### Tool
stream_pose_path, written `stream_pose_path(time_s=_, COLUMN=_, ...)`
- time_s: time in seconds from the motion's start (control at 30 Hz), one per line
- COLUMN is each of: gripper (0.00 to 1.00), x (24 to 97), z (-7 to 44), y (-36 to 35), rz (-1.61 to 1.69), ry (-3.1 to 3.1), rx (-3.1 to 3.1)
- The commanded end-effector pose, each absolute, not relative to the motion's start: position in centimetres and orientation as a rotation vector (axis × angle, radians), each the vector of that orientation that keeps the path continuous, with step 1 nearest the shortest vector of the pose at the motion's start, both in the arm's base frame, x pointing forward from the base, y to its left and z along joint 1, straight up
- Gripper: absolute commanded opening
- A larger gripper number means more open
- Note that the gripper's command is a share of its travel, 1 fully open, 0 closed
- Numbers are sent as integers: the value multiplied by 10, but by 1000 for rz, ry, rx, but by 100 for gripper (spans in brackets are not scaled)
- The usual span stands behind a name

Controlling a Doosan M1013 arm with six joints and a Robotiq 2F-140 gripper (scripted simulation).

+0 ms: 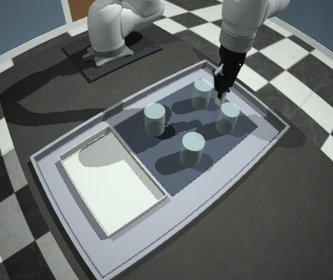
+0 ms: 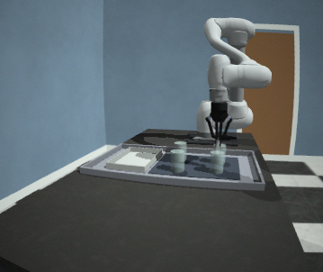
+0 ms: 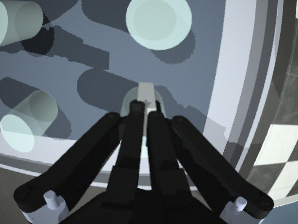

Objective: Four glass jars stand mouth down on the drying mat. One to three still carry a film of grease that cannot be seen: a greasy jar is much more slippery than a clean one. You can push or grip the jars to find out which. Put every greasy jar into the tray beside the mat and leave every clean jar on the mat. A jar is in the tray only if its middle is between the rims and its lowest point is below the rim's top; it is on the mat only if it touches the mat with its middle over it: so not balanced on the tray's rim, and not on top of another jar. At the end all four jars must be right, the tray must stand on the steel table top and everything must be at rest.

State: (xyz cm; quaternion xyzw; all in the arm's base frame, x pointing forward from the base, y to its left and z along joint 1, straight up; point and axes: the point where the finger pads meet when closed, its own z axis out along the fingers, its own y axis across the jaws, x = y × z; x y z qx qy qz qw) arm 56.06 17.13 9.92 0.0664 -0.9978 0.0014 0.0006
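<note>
Four pale green jars stand mouth down on the dark blue mat point(image 1: 172, 182) point(image 3: 192, 75): the far jar point(image 1: 200, 98) point(image 2: 223, 148) point(image 3: 126, 104), the right jar point(image 1: 228, 114) point(image 2: 218, 164) point(image 3: 158, 20), the left jar point(image 1: 155, 113) point(image 2: 181, 145) point(image 3: 30, 121) and the near jar point(image 1: 193, 143) point(image 2: 177, 162) point(image 3: 22, 22). My gripper point(image 1: 220, 100) point(image 2: 217, 145) point(image 3: 145, 93) is shut and empty, its fingertips pointing down between the far and right jars. In the wrist view the fingers partly hide the right jar; contact cannot be told. The white tray point(image 1: 111, 190) point(image 2: 133, 160) holds no jar.
The tray stands left of the mat, its low wall running along the mat's left edge. A raised grey rim point(image 1: 74, 135) point(image 2: 196, 183) surrounds the table top holding both. The arm's base point(image 1: 107, 56) stands beyond the rim, on the dark surface.
</note>
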Motion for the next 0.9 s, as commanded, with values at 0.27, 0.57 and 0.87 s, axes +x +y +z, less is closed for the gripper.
stream_pose_path(time_s=0.27, gripper=0, x=562, z=99, y=171, rz=4, ry=-3133, rx=209)
stream_pose_path(time_s=0.57, gripper=0, x=563, z=99, y=172, rz=4, ry=-3133, rx=209)
stream_pose_path(time_s=0.87, gripper=0, x=564, z=99, y=172, rz=4, ry=-3133, rx=209)
